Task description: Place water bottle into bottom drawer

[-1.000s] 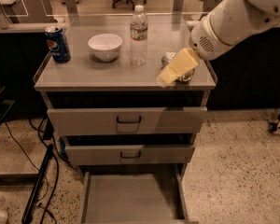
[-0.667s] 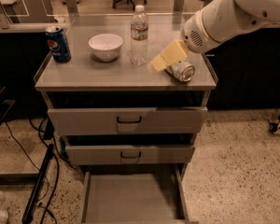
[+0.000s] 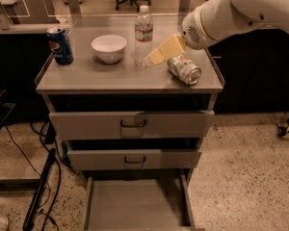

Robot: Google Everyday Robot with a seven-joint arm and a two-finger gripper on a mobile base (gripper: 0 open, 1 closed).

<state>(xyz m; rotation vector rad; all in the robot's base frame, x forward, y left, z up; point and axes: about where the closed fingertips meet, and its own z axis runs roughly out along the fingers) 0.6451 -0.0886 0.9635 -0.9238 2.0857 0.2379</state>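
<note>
Gripper (image 3: 152,58) just beside upright water bottle (image 3: 143,33)

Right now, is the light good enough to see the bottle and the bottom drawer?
Camera view: yes, warm dim light; the bottle stands lit on the cabinet top, the gripper beside it; the bottom drawer floor shows, darker at its back.

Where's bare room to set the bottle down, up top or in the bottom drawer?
The bottom drawer floor shows bare between its side walls. On the cabinet top, the front strip is free, bordered behind by Pepsi can, bowl and water bottle, at right by the silver can. Crowded: the gripper sits between water bottle and silver can.
</note>
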